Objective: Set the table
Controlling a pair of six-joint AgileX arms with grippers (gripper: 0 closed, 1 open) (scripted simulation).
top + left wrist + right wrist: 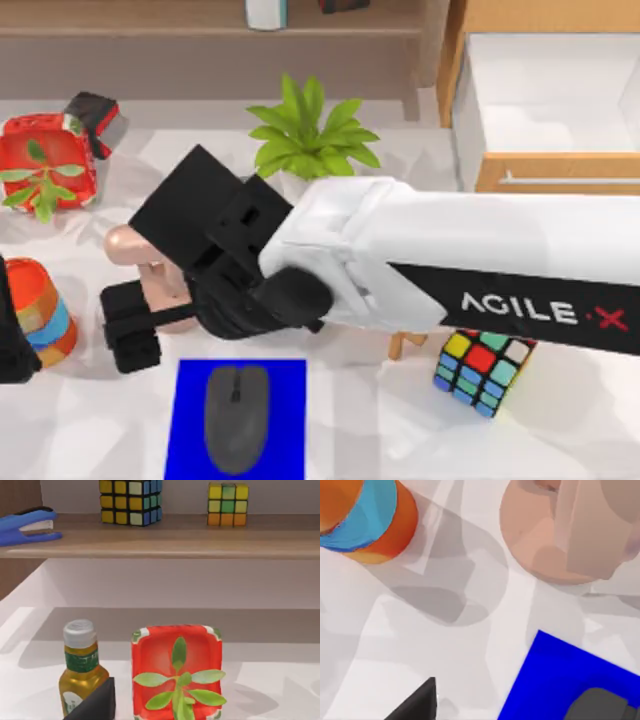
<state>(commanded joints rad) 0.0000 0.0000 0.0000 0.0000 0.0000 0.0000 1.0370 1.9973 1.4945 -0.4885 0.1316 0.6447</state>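
Note:
The white table (pixel 380 430) carries a blue mat (pixel 285 385) with a grey mouse (pixel 237 418) on it near the front. My right arm reaches in from the right. Its gripper (pixel 130 328) hovers open just left of the mat with nothing between the fingers. A pale pink object (pixel 130 245) stands just behind the gripper, partly hidden by the wrist. The right wrist view shows that pink object (pixel 560 530), the mat's corner (pixel 555 680) and one black fingertip (pixel 420 702). My left arm (pixel 12 345) stays parked at the left edge, gripper open.
An orange and blue striped cup (pixel 45 315) stands left of the right gripper. A red planter (pixel 45 165), a green plant (pixel 310 135), a colour cube (pixel 480 370) and an open wooden drawer cabinet (pixel 560 165) ring the area. An oil bottle (pixel 80 670) stands beside the planter (pixel 175 665).

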